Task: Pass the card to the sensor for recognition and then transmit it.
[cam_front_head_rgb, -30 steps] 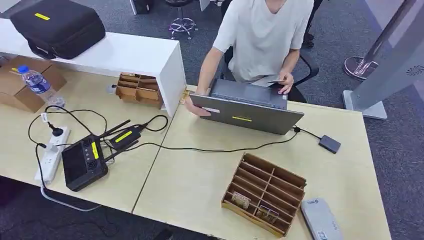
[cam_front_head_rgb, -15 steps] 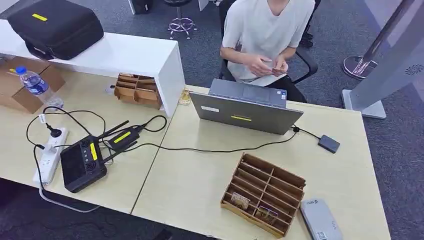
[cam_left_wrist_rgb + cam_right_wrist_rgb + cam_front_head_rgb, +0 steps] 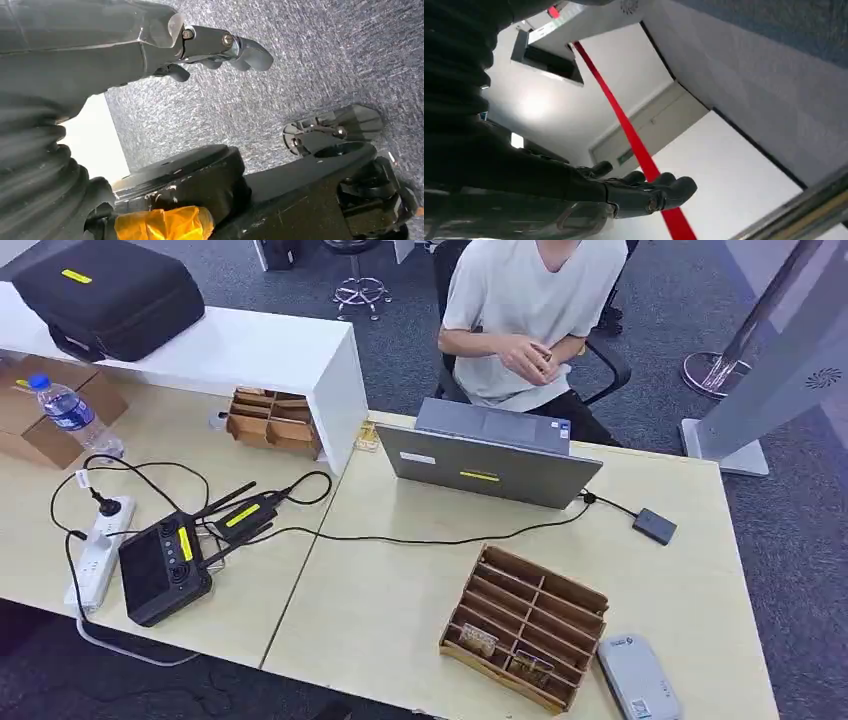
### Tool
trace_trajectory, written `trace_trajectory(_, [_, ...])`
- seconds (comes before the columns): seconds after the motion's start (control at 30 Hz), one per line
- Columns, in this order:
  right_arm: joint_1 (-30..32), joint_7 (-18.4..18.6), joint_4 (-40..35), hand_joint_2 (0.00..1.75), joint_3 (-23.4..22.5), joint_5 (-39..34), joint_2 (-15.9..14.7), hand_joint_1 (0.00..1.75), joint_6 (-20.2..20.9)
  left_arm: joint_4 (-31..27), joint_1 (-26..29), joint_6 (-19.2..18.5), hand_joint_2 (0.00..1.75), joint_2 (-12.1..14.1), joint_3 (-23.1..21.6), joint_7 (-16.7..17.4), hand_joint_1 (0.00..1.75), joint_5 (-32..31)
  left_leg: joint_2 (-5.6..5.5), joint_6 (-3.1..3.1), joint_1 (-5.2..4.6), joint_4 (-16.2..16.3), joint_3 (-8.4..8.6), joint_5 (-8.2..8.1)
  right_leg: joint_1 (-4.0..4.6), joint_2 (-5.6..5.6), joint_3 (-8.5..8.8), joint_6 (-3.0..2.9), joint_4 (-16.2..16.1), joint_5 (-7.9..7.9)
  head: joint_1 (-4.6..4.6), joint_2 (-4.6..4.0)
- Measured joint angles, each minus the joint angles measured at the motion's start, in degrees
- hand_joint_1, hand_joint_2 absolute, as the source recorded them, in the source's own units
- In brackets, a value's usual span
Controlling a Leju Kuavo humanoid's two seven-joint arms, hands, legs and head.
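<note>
Wooden card tray (image 3: 524, 628) beside grey sensor (image 3: 637, 678).

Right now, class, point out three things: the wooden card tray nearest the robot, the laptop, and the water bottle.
wooden card tray (image 3: 590, 596), head view, on its far rim.
laptop (image 3: 490, 472), head view, on the lid's back.
water bottle (image 3: 70, 412), head view, on its label.

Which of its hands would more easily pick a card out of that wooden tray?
Probably the right robot hand: the tray with cards sits right of centre. Both hands hang off the table, the left robot hand over carpet, holding nothing.
</note>
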Motion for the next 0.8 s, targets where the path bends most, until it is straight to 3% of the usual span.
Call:
trace_trajectory(0.07, [0.91, 0.31, 0.26, 1.75, -1.03, -0.2, 2.44, 0.0, 0.42, 0.0, -0.14, 0.42, 1.75, -0.07, 0.0, 0.22, 0.0, -0.48, 0.05, 0.0, 0.0, -0.01, -0.07, 0.0, 0.0, 0.02, 0.04, -0.01, 0.03, 0.01, -0.05, 0.0])
trace_trajectory(0.13, [0.92, -1.97, -0.15, 1.75, -2.17, -5.76, 3.59, 0.0, -1.14, -0.57, -1.08, 3.24, 1.75, 1.12, 0.35, -1.53, 0.0, 3.97, 0.21, -0.15, 0.01, -0.01, -0.07, 0.1, -0.07, 0.21, -0.26, -0.04, 0.16, 0.03, 0.07, 0.0])
trace_trajectory(0.17, [0.79, -0.93, 0.07, 1.75, -1.44, -11.74, 4.82, 0.0, -1.77, -0.57, -1.15, 4.13, 1.75, 0.98, -0.86, -0.58, 0.0, 9.8, 0.34, -0.13, -0.1, -0.02, -0.04, 0.05, -0.12, 0.33, -0.26, -0.06, 0.13, 0.05, -0.11, 0.0])
trace_trajectory(0.23, [0.93, 1.65, 1.03, 1.75, 4.49, -28.24, 6.44, 0.0, -1.38, -0.55, -1.52, 4.0, 1.75, 1.55, -7.82, 1.93, 0.0, 26.28, 0.29, -0.17, 0.05, 0.02, 0.13, -0.07, 0.06, 0.25, 0.06, -0.05, 0.08, 0.0, -0.37, 0.0])
trace_trajectory(0.27, [1.19, 2.01, 1.31, 1.75, 8.08, -33.06, 7.12, 0.0, -1.22, -0.52, -1.33, 3.89, 1.75, 1.57, -11.91, 2.23, 0.0, 31.12, 0.15, -0.22, 0.03, 0.02, 0.12, -0.02, 0.04, 0.13, 0.06, -0.05, 0.09, 0.0, -0.35, 0.0])
trace_trajectory(0.3, [1.49, 2.19, 1.53, 1.75, 11.0, -35.39, 7.94, 0.0, -1.22, -0.48, -1.04, 3.82, 0.0, 1.55, -15.34, 2.38, 0.0, 33.51, 0.15, -0.24, 0.02, 0.01, 0.08, 0.02, -0.01, 0.13, 0.02, -0.05, 0.13, 0.0, -0.44, 0.0])
trace_trajectory(0.4, [1.87, 2.23, 1.97, 1.75, 16.7, -33.88, 10.54, 0.0, 0.29, -0.22, -0.5, 4.09, 0.0, 1.53, -22.32, 3.02, 0.0, 32.19, 0.43, -0.25, -0.05, -0.02, 0.09, 0.01, -0.1, 0.51, -0.1, -0.05, 0.18, 0.0, -0.64, 0.0])
trace_trajectory(0.5, [2.17, 2.93, 2.36, 1.75, 19.85, -34.1, 13.48, 0.0, 1.18, -0.2, -0.53, 4.26, 0.0, 1.66, -26.04, 3.32, 0.0, 31.97, 0.51, -0.3, 0.04, 0.0, 0.1, -0.03, 0.06, 0.52, -0.07, -0.06, 0.14, 0.0, -0.48, 0.0])
trace_trajectory(0.53, [2.22, 3.15, 2.43, 1.75, 20.73, -34.22, 15.14, 0.0, 1.37, -0.15, -0.51, 4.5, 1.75, 1.77, -26.88, 3.76, 0.0, 31.89, 0.52, -0.3, 0.05, -0.01, 0.1, -0.03, 0.05, 0.52, -0.08, -0.06, 0.14, 0.0, -0.64, 0.0])
trace_trajectory(0.63, [2.31, 3.59, 2.51, 1.75, 22.14, -34.93, 19.91, 0.0, 2.03, -0.09, -0.53, 4.76, 1.75, 1.86, -28.63, 4.41, 0.0, 31.69, 0.52, -0.32, 0.06, -0.02, 0.12, -0.01, 0.07, 0.52, -0.09, -0.08, 0.17, 0.0, -0.63, 0.0])
trace_trajectory(0.8, [2.32, 4.11, 2.6, 1.75, 23.17, -34.99, 25.25, 0.0, 2.86, -0.02, -0.53, 4.98, 1.75, 1.9, -29.9, 4.9, 0.0, 31.58, 0.52, -0.37, 0.06, -0.03, 0.12, 0.02, 0.07, 0.51, -0.1, -0.1, 0.23, 0.0, -0.61, 0.0])
